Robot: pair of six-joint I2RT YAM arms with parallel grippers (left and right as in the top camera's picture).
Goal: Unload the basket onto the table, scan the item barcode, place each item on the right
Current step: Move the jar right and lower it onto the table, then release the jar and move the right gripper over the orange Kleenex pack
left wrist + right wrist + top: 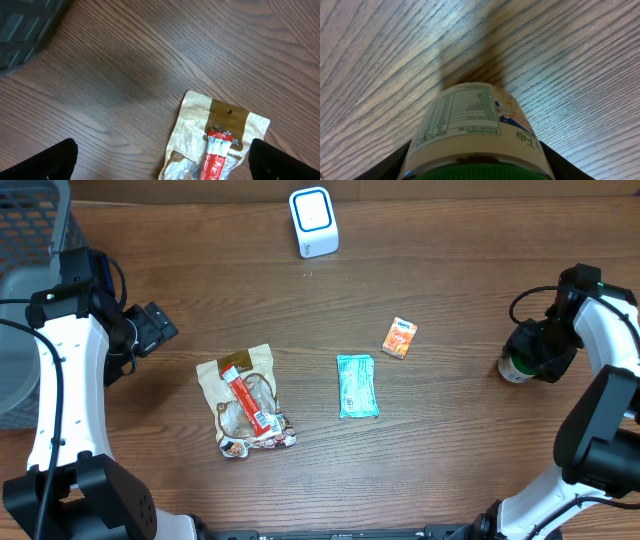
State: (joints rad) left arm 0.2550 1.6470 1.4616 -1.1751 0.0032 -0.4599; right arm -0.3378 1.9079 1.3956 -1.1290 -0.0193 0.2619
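The right gripper (pixel 477 167) is clenched on a bottle (pixel 470 120), its dark fingers pressed against both sides just below the green cap. The bottle is round and pale, with a printed nutrition label, and stands at the table's (pixel 460 460) 3 o'clock edge in the overhead view.

The left gripper (pixel 160 330) hangs with its jaws spread wide and nothing between them, at about 9 o'clock.

From the bottle toward 9 o'clock lie a small orange packet (pixel 400 337), then a flat teal wrapper (pixel 357 385). Farther on is a crinkled tan pouch (pixel 245 400) with a clear window, and a red stick pack lies on it. All are well apart from the bottle.

A white, rounded scanner (pixel 313 222) with a blue ring on its face sits at 12 o'clock, with bare wood grain between it and the bottle. A grey mesh basket (pixel 30 230) fills the 10 o'clock corner.
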